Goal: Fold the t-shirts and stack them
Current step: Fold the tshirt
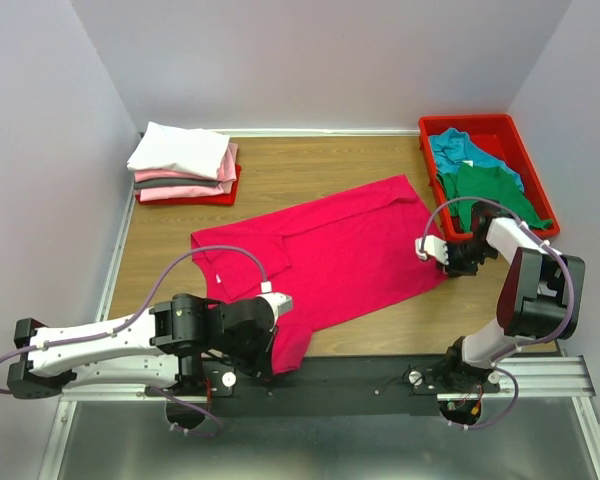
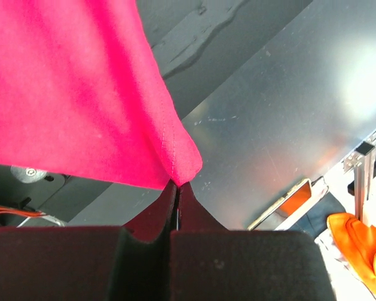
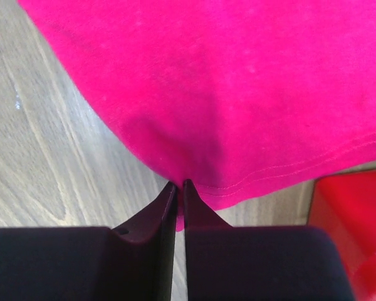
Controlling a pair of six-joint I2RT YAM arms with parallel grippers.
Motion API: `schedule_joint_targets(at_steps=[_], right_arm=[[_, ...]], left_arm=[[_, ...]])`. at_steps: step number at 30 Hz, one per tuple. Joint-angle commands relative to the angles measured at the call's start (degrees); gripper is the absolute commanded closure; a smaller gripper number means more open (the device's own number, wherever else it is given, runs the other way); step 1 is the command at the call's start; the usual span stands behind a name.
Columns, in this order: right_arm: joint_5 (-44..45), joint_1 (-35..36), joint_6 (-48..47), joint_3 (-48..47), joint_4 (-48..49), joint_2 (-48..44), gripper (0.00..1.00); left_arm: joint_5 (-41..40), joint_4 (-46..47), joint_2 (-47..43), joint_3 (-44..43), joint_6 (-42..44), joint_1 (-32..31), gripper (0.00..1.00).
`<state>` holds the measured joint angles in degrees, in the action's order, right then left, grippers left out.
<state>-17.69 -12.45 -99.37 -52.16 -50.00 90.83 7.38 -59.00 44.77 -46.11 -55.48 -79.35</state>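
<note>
Crimson t-shirt [image 1: 330, 250] pinched at two corners; step in hand judged to be a later fold.

Top view: the shirt lies spread on the worktop [image 1: 280, 175], between the two claws and running away from them toward the far side. Left claw [image 1: 275, 335] is at the near-left corner, right claw [image 1: 442, 264] at the right corner. Folded stack [image 1: 185, 165] sits well beyond the left claw. Red tray [image 1: 505, 135] with teal and green shirts stands just beyond the right claw. The shirt's long axis runs left to right, with the right end slanted slightly farther away. Which end is the neck is too small to tell.

Left wrist view: jaws are fully closed on a stitched corner of the shirt. That corner hangs past the worktop edge over grey metal.

Right wrist view: jaws are pinched nearly together on the hemmed edge. Cloth fans out ahead of the tips, wood shows to one side, and a tray corner to the other.

To do it well:
- Raise both claws together at the same height.
- Keep the held edge taut, not stretched.
- Carry it across the long axis and lay it square on the far edge.
- Release only once the cloth lies flat.

Risk: the thin pinch at the left claw may slip.
</note>
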Motion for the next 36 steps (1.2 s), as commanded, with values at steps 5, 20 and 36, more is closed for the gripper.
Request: schedule_joint_targets(at_steps=[5, 20, 36], right_arm=[[-4.36, -0.38, 2.16, -4.52, -0.36, -1.79, 0.89], [-9.99, 0.84, 6.73, -9.80, -3.26, -2.15, 0.90], [-11.31, 5.94, 16.66, -15.78, -1.60, 2.25, 0.92]], left_arm=[[-5.87, 4.95, 1.46, -4.17, 2.66, 4.72, 1.00], [-17.12, 5.74, 0.14, -7.07, 8.38, 17.82, 1.00], [-28.37, 5.56, -4.34, -7.86, 5.21, 20.64, 1.00]])
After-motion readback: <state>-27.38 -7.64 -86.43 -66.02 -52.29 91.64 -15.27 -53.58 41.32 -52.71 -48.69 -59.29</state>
